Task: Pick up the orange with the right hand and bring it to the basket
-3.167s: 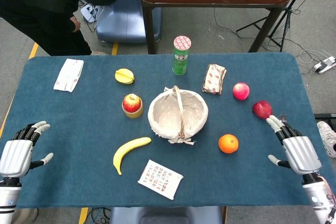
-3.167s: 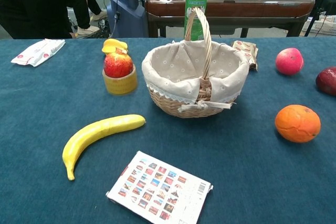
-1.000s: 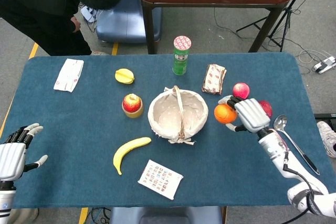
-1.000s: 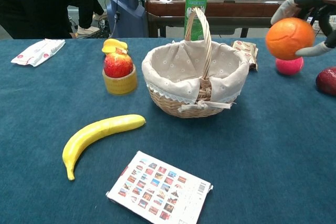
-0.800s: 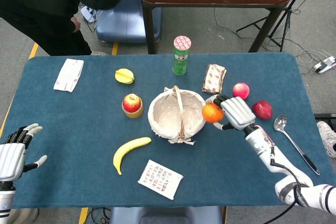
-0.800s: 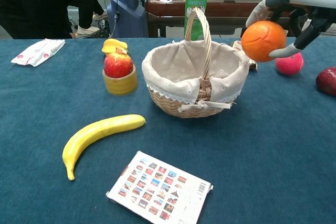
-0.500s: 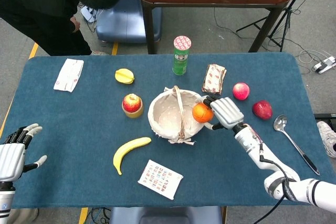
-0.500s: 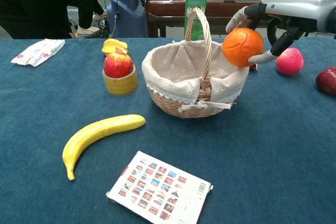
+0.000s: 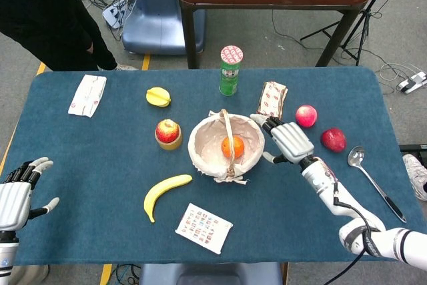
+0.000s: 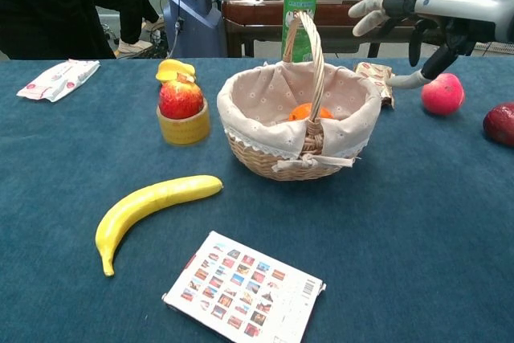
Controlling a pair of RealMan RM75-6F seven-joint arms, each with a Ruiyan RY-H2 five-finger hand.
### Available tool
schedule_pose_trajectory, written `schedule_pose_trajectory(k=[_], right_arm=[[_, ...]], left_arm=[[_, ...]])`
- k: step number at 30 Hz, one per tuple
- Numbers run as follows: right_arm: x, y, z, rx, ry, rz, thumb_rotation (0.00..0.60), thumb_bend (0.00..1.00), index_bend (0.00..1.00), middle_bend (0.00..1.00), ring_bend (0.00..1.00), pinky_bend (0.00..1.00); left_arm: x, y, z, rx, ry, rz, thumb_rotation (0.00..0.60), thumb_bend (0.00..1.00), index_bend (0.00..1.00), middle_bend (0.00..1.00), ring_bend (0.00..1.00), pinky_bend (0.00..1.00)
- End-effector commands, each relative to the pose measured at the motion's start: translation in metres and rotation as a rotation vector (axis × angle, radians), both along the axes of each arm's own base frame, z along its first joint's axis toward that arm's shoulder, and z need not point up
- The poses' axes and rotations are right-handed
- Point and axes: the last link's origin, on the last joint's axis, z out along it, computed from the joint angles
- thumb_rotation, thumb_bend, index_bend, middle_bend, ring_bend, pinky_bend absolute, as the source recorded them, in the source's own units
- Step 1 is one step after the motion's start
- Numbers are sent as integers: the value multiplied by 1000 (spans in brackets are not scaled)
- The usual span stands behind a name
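The right robot hand (image 9: 289, 141) is held with its fingers spread and nothing in its grasp, just beside the right rim of the basket (image 9: 203, 158); in the chest view it (image 10: 434, 14) is seen raised above the tabletop (image 9: 100, 171), to the right of the basket handle. The orange (image 9: 233, 146) is found inside the basket, resting on the cloth lining, and only its top (image 10: 309, 112) is seen over the rim from the chest view. The left robot hand (image 9: 19, 195) is held apart at the near left edge of the tabletop, fingers parted and empty. A banana (image 9: 165, 193) and a printed card (image 9: 203, 227) are laid in front of the basket. A red apple on a yellow ring (image 9: 168, 133) is placed to the basket's left, and a green can (image 9: 230, 70) behind it.
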Motion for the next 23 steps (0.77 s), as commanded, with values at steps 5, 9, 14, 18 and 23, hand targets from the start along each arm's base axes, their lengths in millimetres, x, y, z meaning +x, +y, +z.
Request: schedule_pose_trajectory(k=[5, 9, 14, 18, 23], right_arm=[[-46, 34, 36, -127, 77, -84, 600, 265, 56, 142, 148, 450], [-73, 59, 56, -188, 108, -134, 600, 265, 56, 143, 148, 442], [-100, 90, 73, -240, 131, -179, 600, 258, 55, 146, 152, 437], [-115, 116, 84, -283, 137, -199, 600, 257, 56, 149, 155, 437], [-128, 143, 98, -343, 121, -224, 600, 256, 55, 172, 171, 437]], left_arm=[[-2, 2, -2, -5, 2, 4, 600, 171, 270, 195, 169, 233], [-1, 4, -3, -7, 8, -2, 600, 171, 269, 195, 169, 233], [0, 6, -4, -10, 8, -5, 600, 171, 270, 195, 169, 233], [3, 6, -6, -17, 8, -12, 600, 171, 270, 195, 168, 232], [5, 6, -7, -22, 8, -11, 600, 171, 269, 195, 168, 232]])
